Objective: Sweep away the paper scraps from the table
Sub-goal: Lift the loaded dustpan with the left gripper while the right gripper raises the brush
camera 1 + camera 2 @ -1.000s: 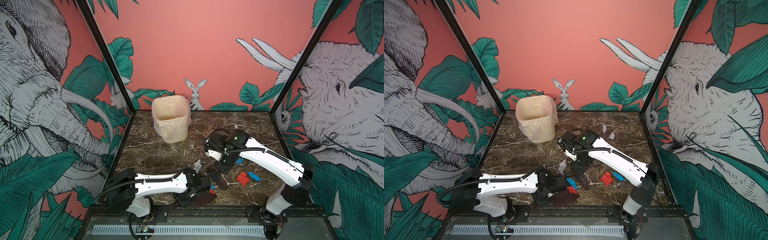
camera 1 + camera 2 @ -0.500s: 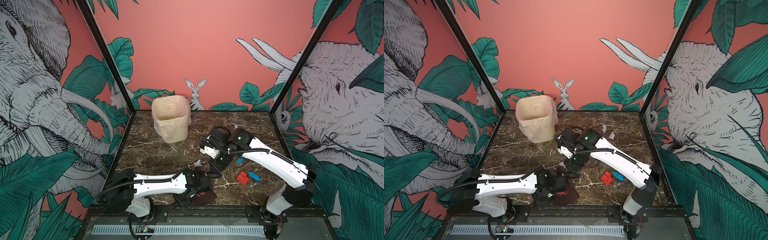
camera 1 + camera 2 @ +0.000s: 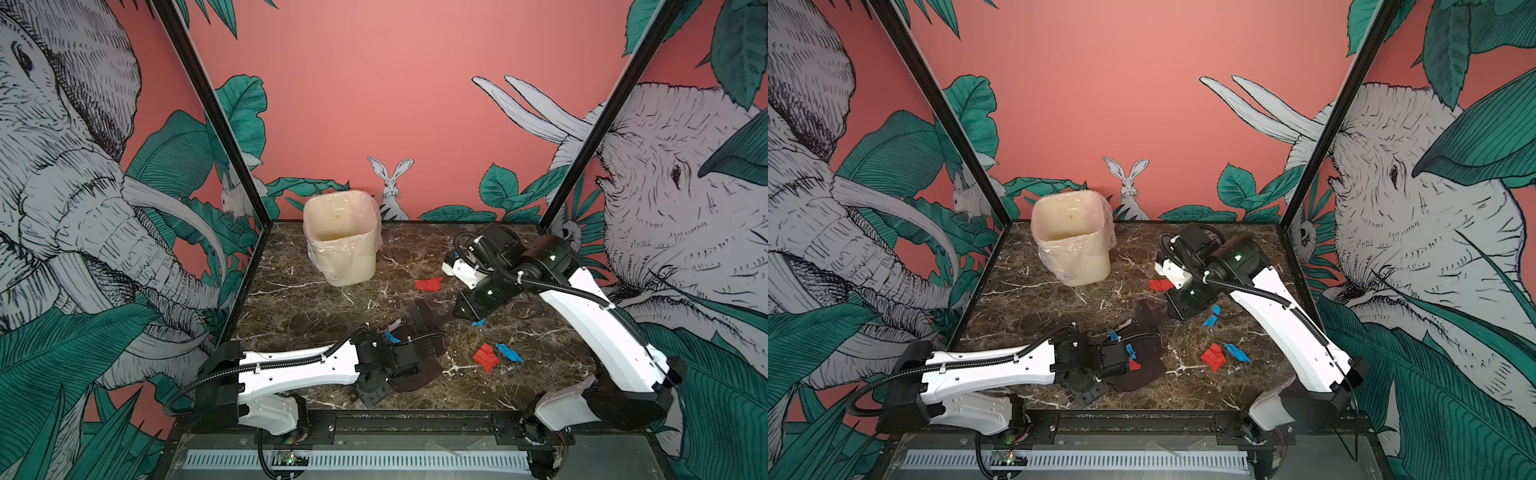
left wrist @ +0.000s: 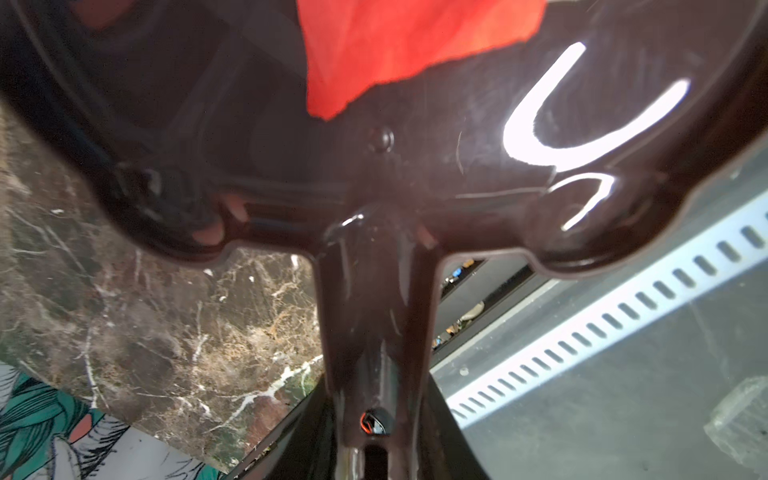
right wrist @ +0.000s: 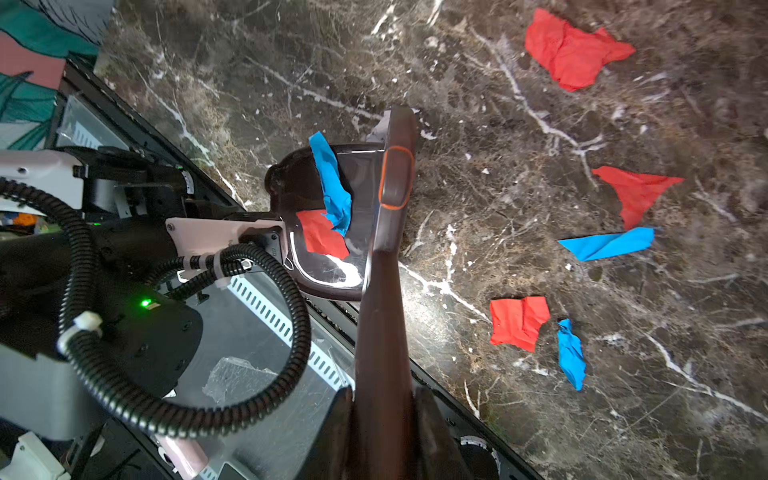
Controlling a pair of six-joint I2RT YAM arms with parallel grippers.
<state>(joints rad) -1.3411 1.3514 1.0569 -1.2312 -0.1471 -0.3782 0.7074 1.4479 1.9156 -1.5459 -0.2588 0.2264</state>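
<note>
**Brush and dustpan between strokes, scraps still on table**

The right gripper is clamped on the handle of a dark brown brush, its head at the open lip of a matching dustpan. The left gripper grasps the dustpan's handle, low near the front of the table. A red and a blue scrap lie inside the pan. The other paper scraps lie on the marble: a red-and-blue pair right of the pan, a blue bit by the right gripper, a red one near the bin. This looks like a pause between strokes. The next one likely calls for reaching the brush past the loose pair and drawing them to the pan. Since a second ago the right arm has swung rightwards, uncovering the red scrap near the bin; the left arm has moved the dustpan away from the table's front edge.
</note>
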